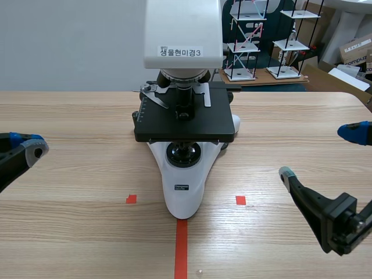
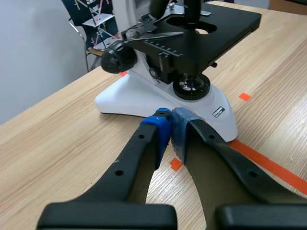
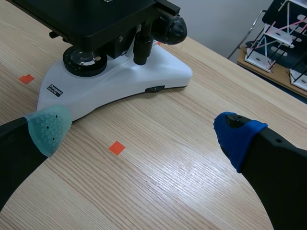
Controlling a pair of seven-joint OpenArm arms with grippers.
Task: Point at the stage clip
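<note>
- my left gripper [image 2: 168, 128] is closed tight on nothing, well to the left of the microscope [image 1: 183, 197] base and high above the table.
- my right gripper [image 3: 144, 129] gapes wide, holding nothing.
- the stage clip [image 1: 153, 95] lies on the black stage [image 1: 215, 123], well apart from both.

Scene view: set in front of the microscope [image 1: 183, 116], facing it square-on, mid distance, slightly above stage [image 1: 185, 123] height. Left wrist view: close in, low, looking across from left of the microscope. Right wrist view: close in, higher, looking down from right of it. Shared by all three: white base [image 1: 183, 186] and stage.
</note>
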